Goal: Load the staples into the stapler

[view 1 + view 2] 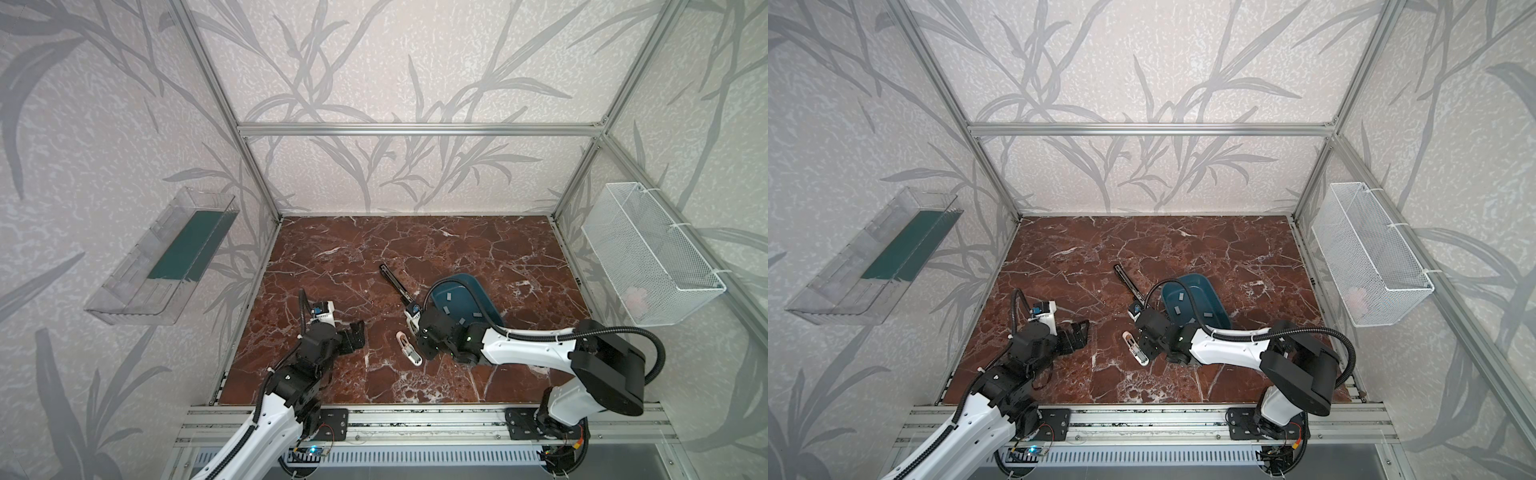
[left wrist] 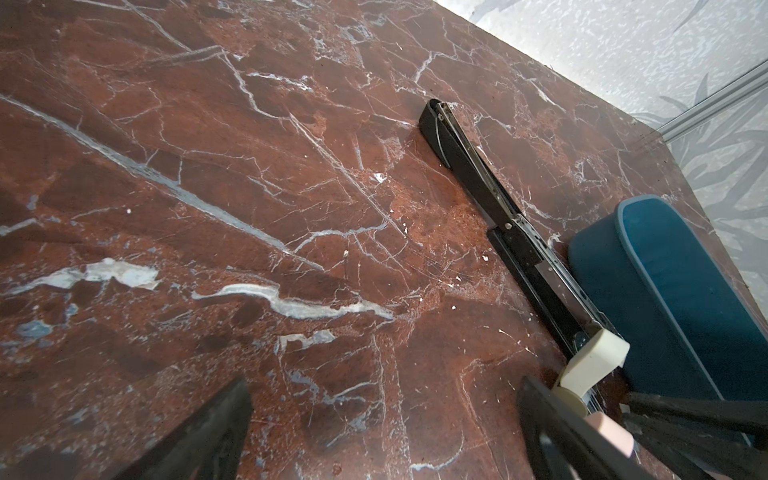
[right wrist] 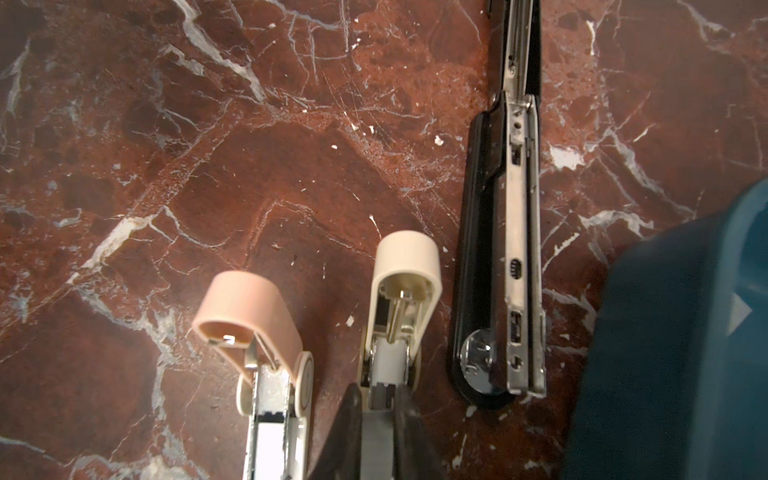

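Note:
The black stapler (image 1: pixel 395 286) (image 1: pixel 1127 282) (image 2: pixel 469 166) (image 3: pixel 515 232) lies opened out flat on the marble table, its metal channel facing up. Beside it stands a blue tray (image 1: pixel 482 286) (image 1: pixel 1210 286) (image 2: pixel 648 257) (image 3: pixel 665 332) with several grey staples (image 1: pixel 450 296) (image 1: pixel 1181 296) inside. My right gripper (image 1: pixel 415 332) (image 1: pixel 1144 336) (image 3: pixel 379 392) is shut on a small cream stapler (image 3: pixel 405 274) (image 2: pixel 598 349), next to the black stapler's end. My left gripper (image 1: pixel 355 332) (image 1: pixel 1077 332) (image 2: pixel 382 432) is open and empty, low over the table's left side.
A small pink stapler (image 1: pixel 409 349) (image 1: pixel 1136 349) (image 3: pixel 249 316) lies open right beside the cream one. A clear plastic bin (image 1: pixel 162 257) hangs on the left wall. On the right wall hangs a white mesh basket (image 1: pixel 652 257).

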You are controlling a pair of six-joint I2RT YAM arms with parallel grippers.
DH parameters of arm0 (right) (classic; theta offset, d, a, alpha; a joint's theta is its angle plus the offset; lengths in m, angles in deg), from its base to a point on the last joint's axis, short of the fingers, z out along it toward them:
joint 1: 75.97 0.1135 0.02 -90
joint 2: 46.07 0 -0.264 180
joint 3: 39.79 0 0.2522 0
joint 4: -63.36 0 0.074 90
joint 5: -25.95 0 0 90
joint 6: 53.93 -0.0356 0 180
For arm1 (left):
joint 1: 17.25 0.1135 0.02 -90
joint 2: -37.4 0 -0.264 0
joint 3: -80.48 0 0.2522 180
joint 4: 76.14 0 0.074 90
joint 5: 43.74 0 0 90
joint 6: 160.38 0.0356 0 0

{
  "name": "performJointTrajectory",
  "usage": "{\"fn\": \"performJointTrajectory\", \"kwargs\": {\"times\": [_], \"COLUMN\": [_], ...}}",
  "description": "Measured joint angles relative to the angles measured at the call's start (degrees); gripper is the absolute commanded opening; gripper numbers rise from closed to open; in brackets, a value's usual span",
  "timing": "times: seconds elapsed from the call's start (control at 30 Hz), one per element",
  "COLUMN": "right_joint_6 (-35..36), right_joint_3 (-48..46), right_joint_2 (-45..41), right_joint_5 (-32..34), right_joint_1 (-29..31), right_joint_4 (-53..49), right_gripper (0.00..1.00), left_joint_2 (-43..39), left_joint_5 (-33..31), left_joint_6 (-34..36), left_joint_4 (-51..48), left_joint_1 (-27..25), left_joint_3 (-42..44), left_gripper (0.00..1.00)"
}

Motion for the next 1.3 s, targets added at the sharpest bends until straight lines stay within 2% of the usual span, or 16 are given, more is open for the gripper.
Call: {"fn": "performJointTrajectory", "kwargs": {"times": [1.3], "right_joint_6": [-0.98], "right_joint_3": [1.18], "right_joint_2": [4.13], "right_joint_5": [1.7], "right_joint_1": [0.0], "right_joint_4": [0.46], "right_gripper": [0.16], "left_joint_2": [-0.09], "left_joint_5": [0.24], "left_joint_6": [0.02], "left_joint_4": [0.07], "left_joint_1": [0.0], "left_joint_3": [0.0], "left_gripper": [0.99]}}
